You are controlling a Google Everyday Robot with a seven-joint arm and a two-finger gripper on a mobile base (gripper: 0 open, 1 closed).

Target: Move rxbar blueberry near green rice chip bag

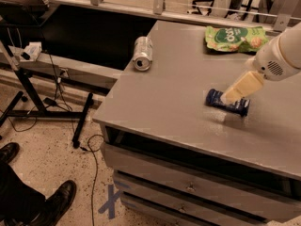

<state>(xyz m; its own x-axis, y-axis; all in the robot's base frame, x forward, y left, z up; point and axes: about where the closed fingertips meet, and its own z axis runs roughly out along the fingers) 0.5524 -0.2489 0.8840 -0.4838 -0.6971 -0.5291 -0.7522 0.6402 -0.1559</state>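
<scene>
The rxbar blueberry [227,102], a small flat navy-blue bar, lies on the grey table [178,98] toward the right. My gripper [230,96] reaches in from the right on a white arm and its pale fingertips [240,87] are right over the middle of the bar, still several cm above it. The green rice chip bag [233,37] lies flat at the table's far right edge, well behind the bar.
A silver soda can [142,53] lies on its side near the table's far left edge. The table's left and front edges drop to the floor. A black stand with cables [51,102] is at the left. A person's black shoes [51,202] are at the bottom left.
</scene>
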